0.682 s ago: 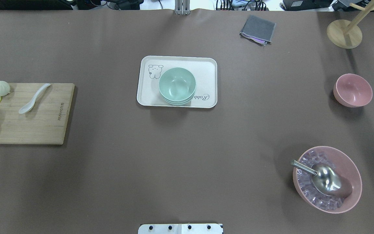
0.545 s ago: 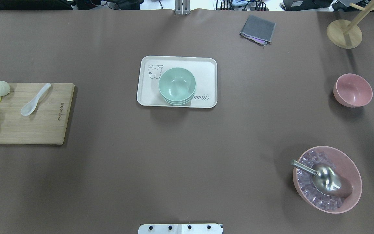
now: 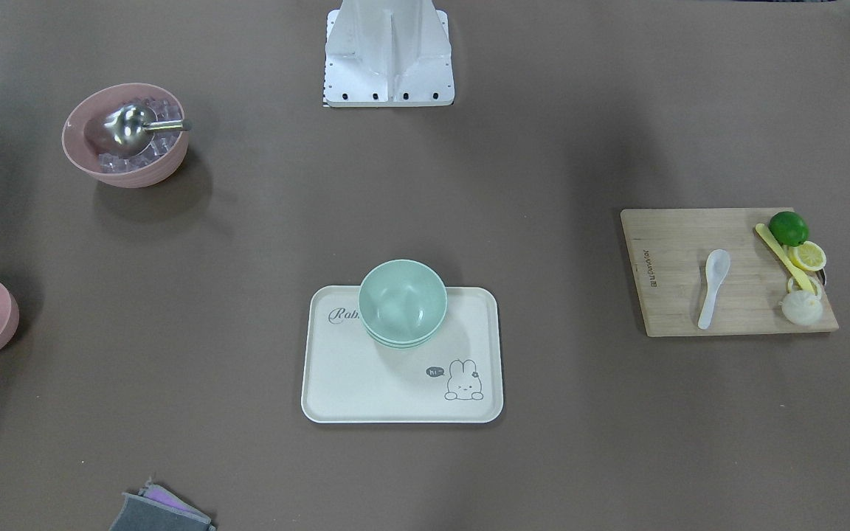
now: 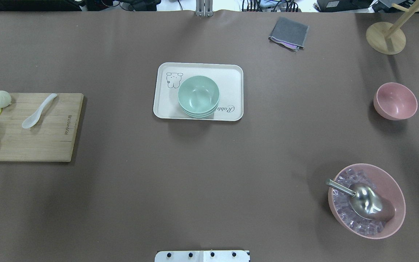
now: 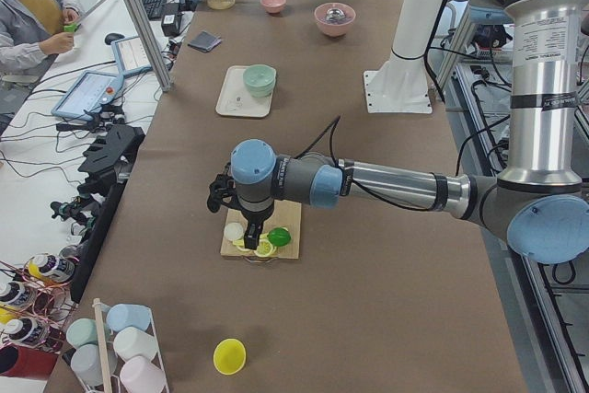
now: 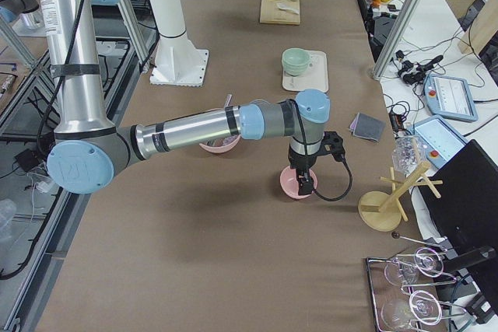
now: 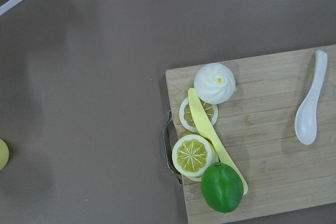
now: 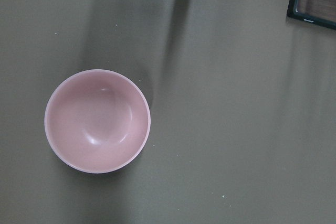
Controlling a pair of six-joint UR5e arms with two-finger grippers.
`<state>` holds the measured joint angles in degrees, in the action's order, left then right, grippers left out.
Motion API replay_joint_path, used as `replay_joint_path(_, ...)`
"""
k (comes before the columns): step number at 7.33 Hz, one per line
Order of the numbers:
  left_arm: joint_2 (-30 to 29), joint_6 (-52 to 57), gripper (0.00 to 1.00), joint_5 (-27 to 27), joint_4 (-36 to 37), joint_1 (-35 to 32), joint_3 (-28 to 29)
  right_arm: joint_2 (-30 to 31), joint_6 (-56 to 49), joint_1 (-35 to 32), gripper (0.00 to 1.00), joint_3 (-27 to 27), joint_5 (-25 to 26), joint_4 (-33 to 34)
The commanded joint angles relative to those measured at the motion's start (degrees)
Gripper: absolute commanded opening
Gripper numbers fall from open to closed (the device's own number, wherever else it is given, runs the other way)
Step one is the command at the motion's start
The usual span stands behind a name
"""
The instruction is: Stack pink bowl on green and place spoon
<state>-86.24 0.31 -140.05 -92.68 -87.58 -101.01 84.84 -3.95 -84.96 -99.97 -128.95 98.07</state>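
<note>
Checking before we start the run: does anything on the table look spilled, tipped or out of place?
Nothing stands out. The green bowls sit nested upright on the tray, the pink bowl stands upright on the table, and the spoon lies flat on the cutting board.

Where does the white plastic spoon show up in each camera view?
Front-facing: the white plastic spoon lies at the right, on the wooden cutting board.
Overhead: at the left, on the board.
Exterior left: I cannot make it out; the left arm covers part of the board.
Exterior right: top centre, small.
Left wrist: right edge.
Right wrist: not in it.
Shared landmark: the board.
</note>
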Motion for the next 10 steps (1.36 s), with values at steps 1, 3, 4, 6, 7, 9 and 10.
replay_joint_path(1, 0.1, -2.7, 0.98, -0.8, 0.0, 0.0, -0.2, 0.6, 0.0, 0.0, 1.00, -0.1, -0.1, 0.1)
replay_joint_path(3, -0.2, -6.1, 0.98, -0.3, -1.3, 0.2, -0.5, 3.0, 0.1, 0.0, 1.00, -0.6, -0.3, -4.4)
replay_joint_path(4, 0.1, -6.5, 0.98, -0.7, -1.4, 0.0, -1.4, 4.9, 0.2, 0.0, 1.00, -0.9, -0.4, -7.9)
replay_joint_path(6, 0.2, -6.3, 0.98, -0.6, -1.6, 0.2, -1.7, 6.1, 0.3, 0.0, 1.00, -0.8, -1.0, -10.5)
replay_joint_path(7, 0.6, -6.5, 0.98, -0.6, -3.7, 0.2, -1.6, 6.4, 0.3, 0.0, 1.00, -0.9, -1.0, -10.5)
replay_joint_path(9, 1.4, -6.6, 0.97, -0.1, -7.2, 0.4, -0.7, 6.5, 0.3, 0.1, 1.00, -0.8, -2.5, -10.5)
replay_joint_path(10, 1.3, -6.6, 0.97, -0.1, -7.6, 0.5, -0.8, 6.3, 1.0, 0.7, 1.00, -0.5, -2.9, -10.6)
